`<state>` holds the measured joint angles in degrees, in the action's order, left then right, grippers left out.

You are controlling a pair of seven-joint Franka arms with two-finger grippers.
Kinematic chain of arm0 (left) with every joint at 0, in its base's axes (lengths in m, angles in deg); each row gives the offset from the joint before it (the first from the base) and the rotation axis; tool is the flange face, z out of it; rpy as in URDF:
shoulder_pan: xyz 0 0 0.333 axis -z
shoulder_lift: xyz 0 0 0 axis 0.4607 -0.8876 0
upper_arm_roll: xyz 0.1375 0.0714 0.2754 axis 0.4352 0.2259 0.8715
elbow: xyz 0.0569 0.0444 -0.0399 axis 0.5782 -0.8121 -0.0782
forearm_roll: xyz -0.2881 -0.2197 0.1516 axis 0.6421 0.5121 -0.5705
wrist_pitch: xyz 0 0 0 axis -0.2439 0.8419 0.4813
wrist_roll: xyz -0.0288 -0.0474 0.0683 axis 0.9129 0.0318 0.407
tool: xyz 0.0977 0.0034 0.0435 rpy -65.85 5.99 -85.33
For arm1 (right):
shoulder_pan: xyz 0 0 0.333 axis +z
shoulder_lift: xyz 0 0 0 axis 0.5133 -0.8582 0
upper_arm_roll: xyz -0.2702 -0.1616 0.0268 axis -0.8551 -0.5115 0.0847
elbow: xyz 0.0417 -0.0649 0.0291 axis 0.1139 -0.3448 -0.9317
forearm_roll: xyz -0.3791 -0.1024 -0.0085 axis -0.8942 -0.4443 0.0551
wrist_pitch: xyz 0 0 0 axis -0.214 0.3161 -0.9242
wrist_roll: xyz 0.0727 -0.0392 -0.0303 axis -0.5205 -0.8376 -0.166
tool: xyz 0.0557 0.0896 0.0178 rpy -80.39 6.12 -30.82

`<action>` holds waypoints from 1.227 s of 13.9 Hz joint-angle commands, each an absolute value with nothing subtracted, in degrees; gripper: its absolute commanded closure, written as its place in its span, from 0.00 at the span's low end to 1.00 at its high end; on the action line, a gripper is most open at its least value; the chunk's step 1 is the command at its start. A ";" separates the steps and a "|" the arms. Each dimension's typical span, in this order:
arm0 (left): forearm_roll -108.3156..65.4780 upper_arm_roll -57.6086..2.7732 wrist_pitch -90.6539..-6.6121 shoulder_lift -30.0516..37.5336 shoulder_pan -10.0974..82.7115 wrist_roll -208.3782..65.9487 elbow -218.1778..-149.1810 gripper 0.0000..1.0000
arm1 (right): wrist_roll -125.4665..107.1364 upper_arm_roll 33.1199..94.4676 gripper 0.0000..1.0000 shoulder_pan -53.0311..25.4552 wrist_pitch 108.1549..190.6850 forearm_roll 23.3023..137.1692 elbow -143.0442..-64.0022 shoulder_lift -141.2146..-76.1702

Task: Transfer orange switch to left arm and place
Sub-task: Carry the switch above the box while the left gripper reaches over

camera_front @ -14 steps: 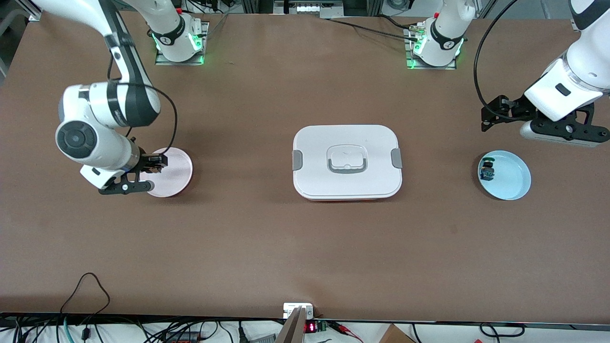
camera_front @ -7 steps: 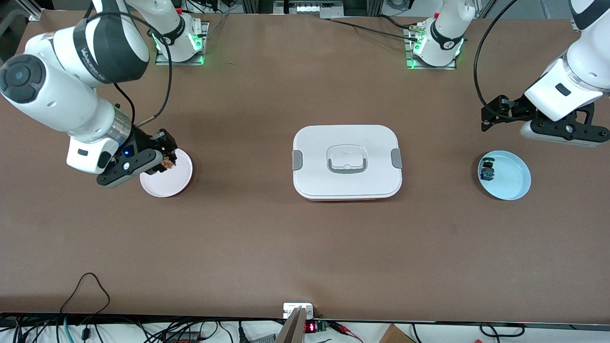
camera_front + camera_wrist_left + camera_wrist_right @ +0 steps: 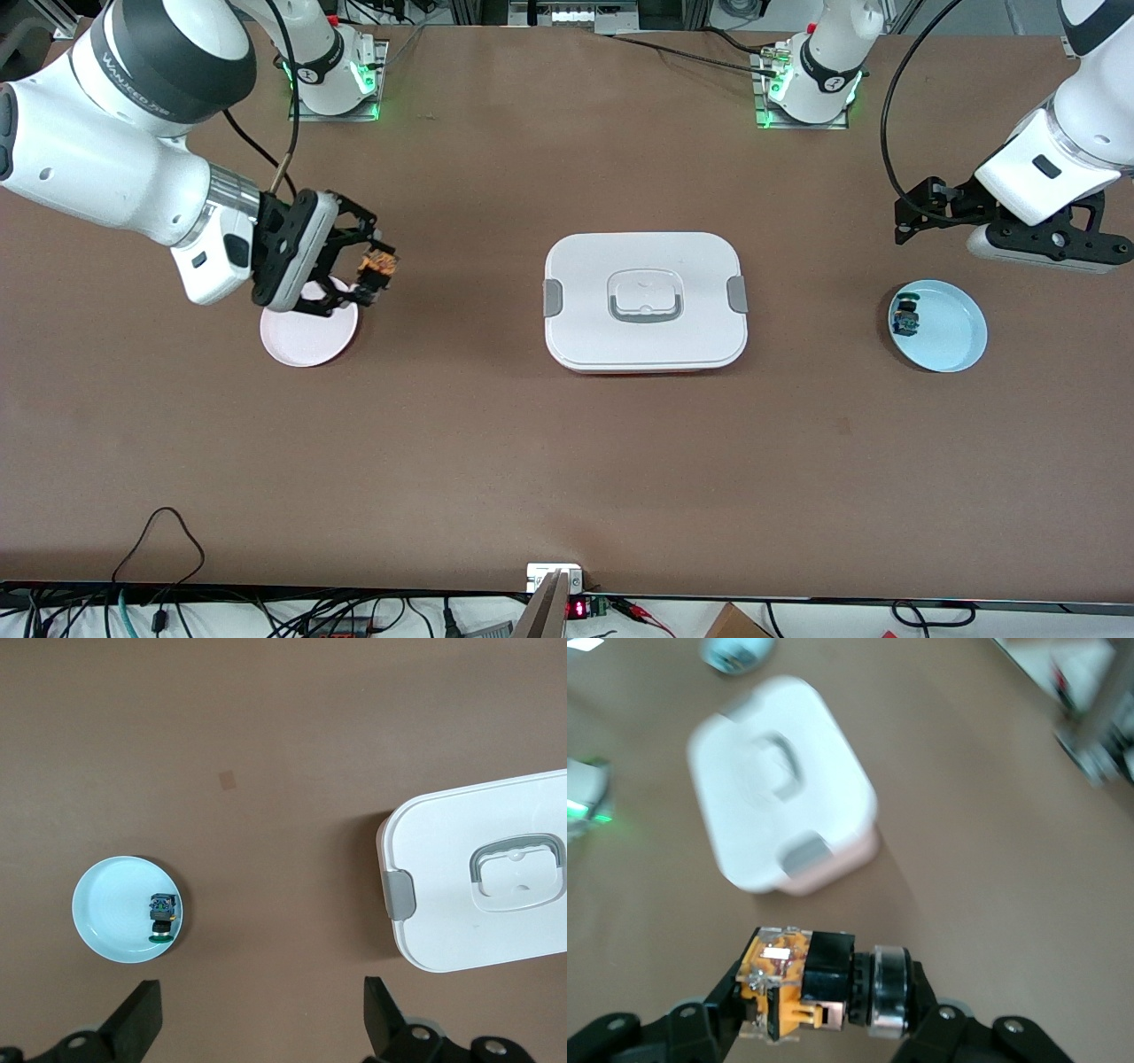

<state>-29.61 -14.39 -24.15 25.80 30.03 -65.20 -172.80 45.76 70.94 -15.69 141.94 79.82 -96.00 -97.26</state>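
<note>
The orange switch is up in the air over the box-side rim of a pink plate, with my right gripper shut on it. In the right wrist view the orange switch lies crosswise between the black fingers, its orange block and silver ring showing, and my right gripper points toward the white box. The box sits mid-table with its lid on. My left gripper waits open and empty toward the left arm's end of the table, its fingertips wide apart above bare table.
A light blue plate holds a small black switch with green-blue parts near the left gripper; the left wrist view shows that plate and the box's clipped end. Cables and electronics run along the table's front edge.
The right gripper has lifted the orange switch off the pink plate and swung it toward the box, with the wrist turning. The left arm has not moved.
</note>
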 commanded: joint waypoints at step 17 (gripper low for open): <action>-29.62 -13.84 -21.12 25.41 29.46 -65.55 -169.76 0.00 | 84.58 71.62 1.00 2.33 159.13 140.06 -95.64 -106.58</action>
<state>-29.61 -13.87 -22.15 25.79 29.70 -65.62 -172.52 81.72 71.94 1.70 158.64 136.83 -96.36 -105.69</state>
